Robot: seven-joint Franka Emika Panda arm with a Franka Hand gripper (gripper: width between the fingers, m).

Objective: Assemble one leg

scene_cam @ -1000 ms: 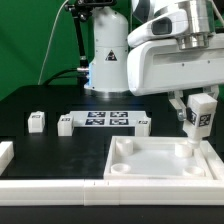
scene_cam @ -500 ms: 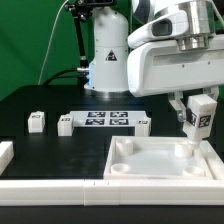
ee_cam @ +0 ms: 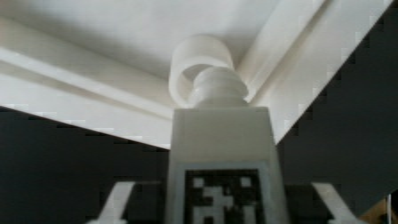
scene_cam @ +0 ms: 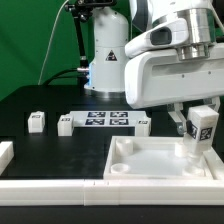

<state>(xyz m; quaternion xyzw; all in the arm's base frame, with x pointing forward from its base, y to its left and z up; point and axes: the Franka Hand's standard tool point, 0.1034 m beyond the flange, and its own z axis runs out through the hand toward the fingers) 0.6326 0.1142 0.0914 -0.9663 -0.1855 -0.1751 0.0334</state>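
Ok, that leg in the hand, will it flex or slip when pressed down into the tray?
Probably stiff: the leg looks like a solid plastic block, so it shouldn't bend. Its smooth faces might slip in the hand if it binds. Likely light, being small beside the tray.

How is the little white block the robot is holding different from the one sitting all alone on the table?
The held block stands tall and upright; the lone block looks short and squat.
The held block is pinched in the gripper; nothing touches the lone block.
The held block is at a corner of the white tray; the lone block rests on the black table, far from the tray.
Both are white with a black-and-white tag.
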